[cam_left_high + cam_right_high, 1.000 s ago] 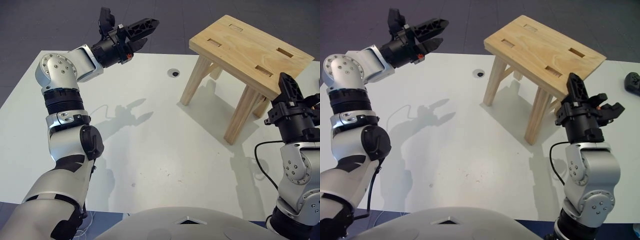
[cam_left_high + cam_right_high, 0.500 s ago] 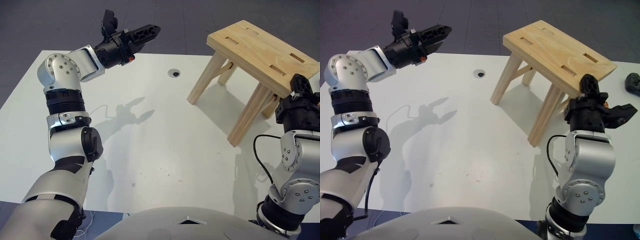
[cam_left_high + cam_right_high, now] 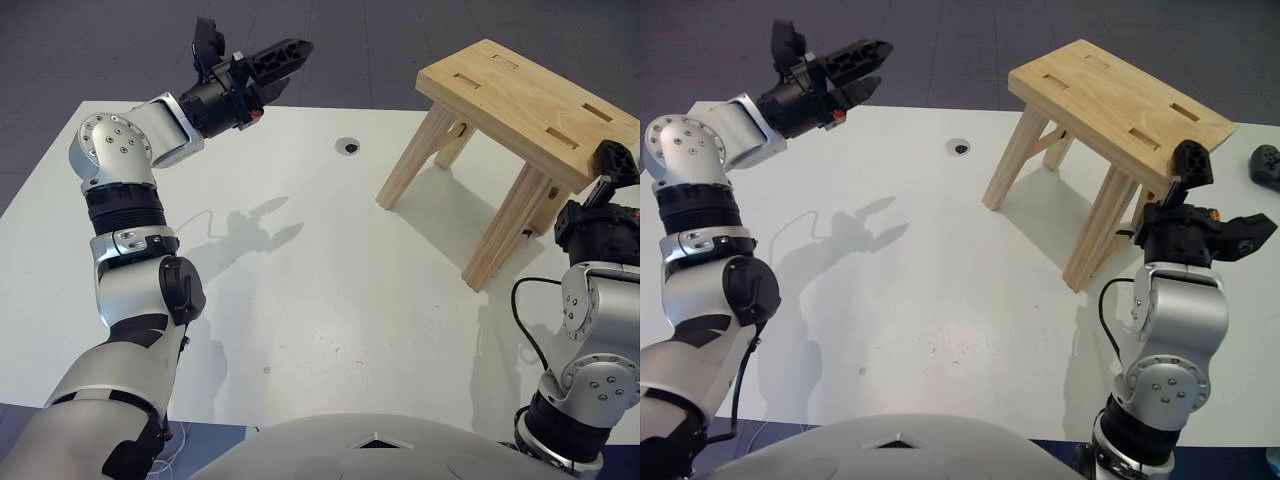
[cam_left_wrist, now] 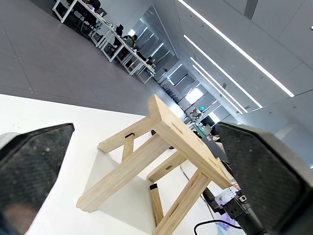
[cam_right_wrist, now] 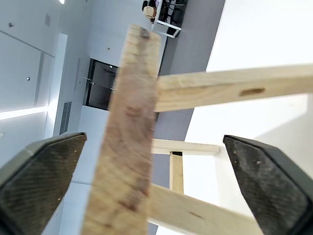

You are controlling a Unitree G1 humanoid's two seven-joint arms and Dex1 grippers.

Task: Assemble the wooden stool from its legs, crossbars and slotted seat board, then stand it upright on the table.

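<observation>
The wooden stool (image 3: 520, 85) stands upright on its legs at the table's far right, its slotted seat board on top. My right gripper (image 3: 1225, 195) is open at the seat's near right end, one finger (image 3: 612, 160) touching or just off the board's edge. In the right wrist view the seat board (image 5: 129, 122) runs edge-on between the spread fingers (image 5: 39, 166). My left gripper (image 3: 255, 45) is open and holds nothing, raised over the table's back left edge and pointing toward the stool (image 4: 181, 142).
The white table (image 3: 300, 300) has a small round hole (image 3: 349, 147) near its back edge, left of the stool. A black object (image 3: 1265, 165) lies at the far right edge. A cable (image 3: 525, 320) loops beside my right arm.
The stool has shifted to the right along with my right gripper and now stands level. The right gripper has dropped lower beside the seat's end. My left gripper has barely moved.
</observation>
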